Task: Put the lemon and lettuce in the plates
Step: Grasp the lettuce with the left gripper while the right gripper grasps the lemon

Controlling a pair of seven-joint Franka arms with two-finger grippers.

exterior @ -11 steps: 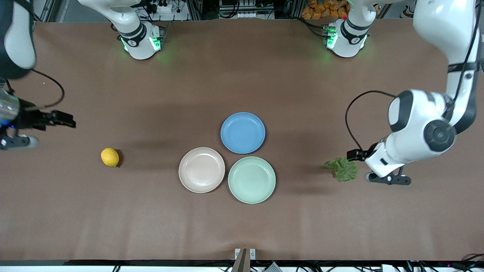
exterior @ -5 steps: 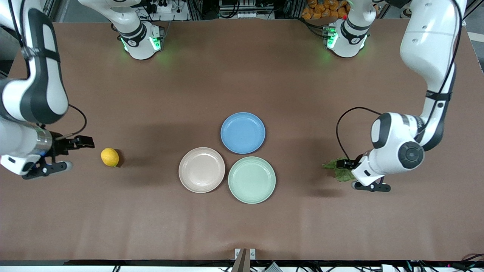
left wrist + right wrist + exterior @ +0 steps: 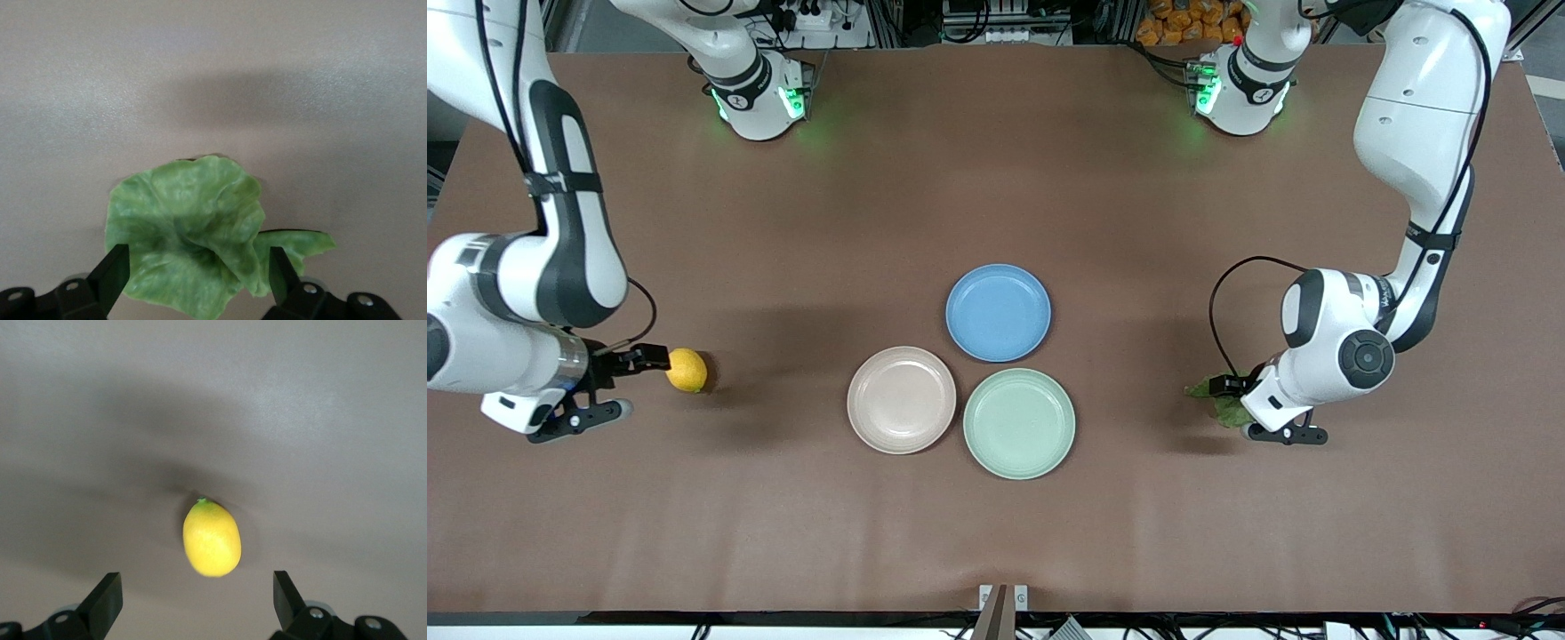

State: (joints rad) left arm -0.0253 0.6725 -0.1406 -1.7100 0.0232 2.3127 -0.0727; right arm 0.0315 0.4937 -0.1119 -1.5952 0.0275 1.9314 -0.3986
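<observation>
lemon (image 3: 686, 370) lay on worktop (image 3: 996, 533) toward right arm's end, right claw (image 3: 197, 603) spread wide just beside it; looked firm, smooth, roll-prone, best pinched mid-body. lettuce (image 3: 187, 233) sat toward left arm's end between parted left claw (image 3: 197, 277) fingers; looked soft, light, best gathered at centre. plates (image 3: 901, 400) bare.

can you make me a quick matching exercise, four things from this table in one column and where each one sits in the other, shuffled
Things:
1. lemon
2. lettuce
3. blue plate
4. mint green plate

Places:
A. farthest of the three plates from the front camera
B. toward the left arm's end, between the fingers of the open left claw
C. beside the pink-beige plate, nearest the front camera
D. toward the right arm's end, just ahead of the open right claw

Pairs: 1-D, 2-B, 3-A, 4-C
</observation>
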